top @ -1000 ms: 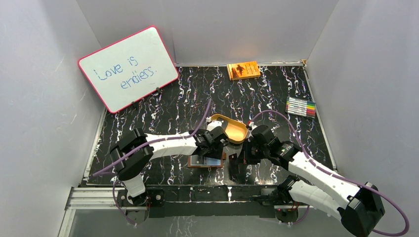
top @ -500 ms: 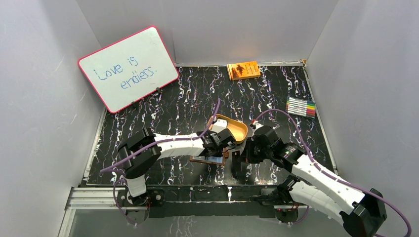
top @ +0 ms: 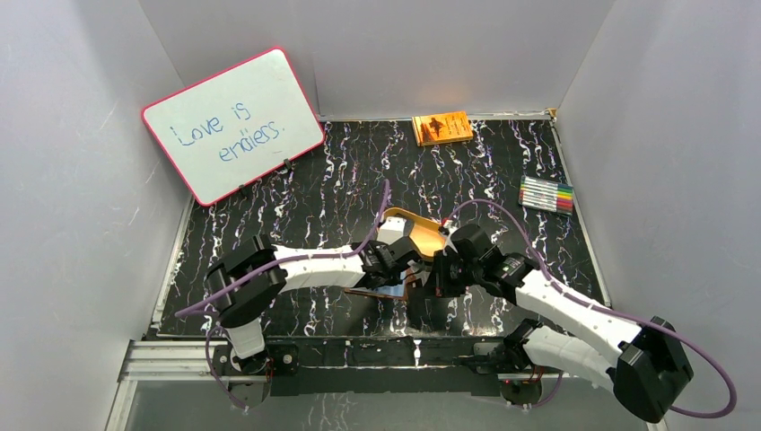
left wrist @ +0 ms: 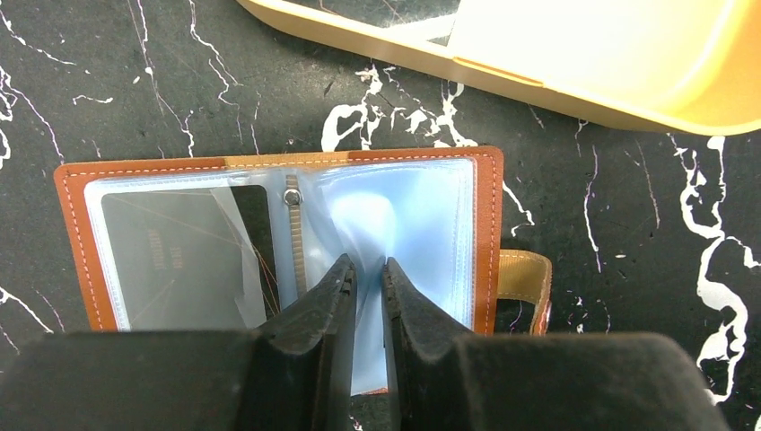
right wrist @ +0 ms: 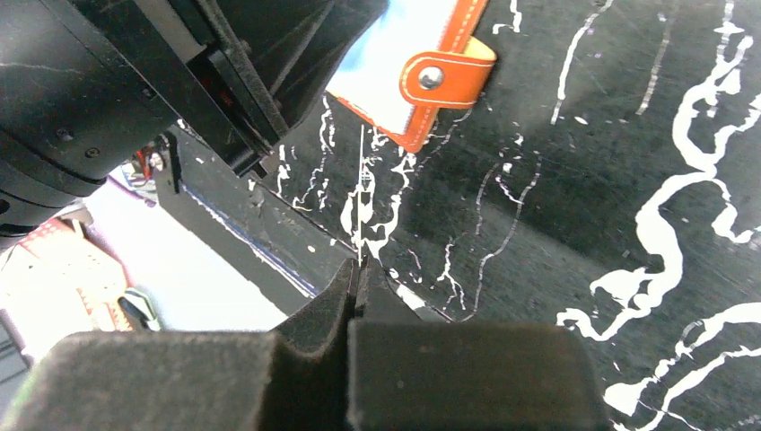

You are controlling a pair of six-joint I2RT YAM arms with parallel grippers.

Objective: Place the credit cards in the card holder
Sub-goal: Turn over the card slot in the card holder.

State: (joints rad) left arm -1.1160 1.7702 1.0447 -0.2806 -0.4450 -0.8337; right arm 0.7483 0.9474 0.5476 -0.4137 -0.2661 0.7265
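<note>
The card holder [left wrist: 269, 238] lies open just beside the tray [left wrist: 583, 54]. Our left gripper [left wrist: 366, 274] has just narrowed to pinch its clear sleeve [left wrist: 404, 206]; our right gripper [right wrist: 357, 274], clamped on a card [right wrist: 361, 189], has come closer, so we judge insertion is next

Left end effector [left wrist: 368, 266] narrower (on sleeve [left wrist: 408, 211])

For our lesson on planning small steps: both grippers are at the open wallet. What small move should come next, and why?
Probably the left gripper should lift the clear sleeve it pinches a little, opening a pocket in the wallet. The right gripper holds a card edge-on close by, ready to slide in.
</note>
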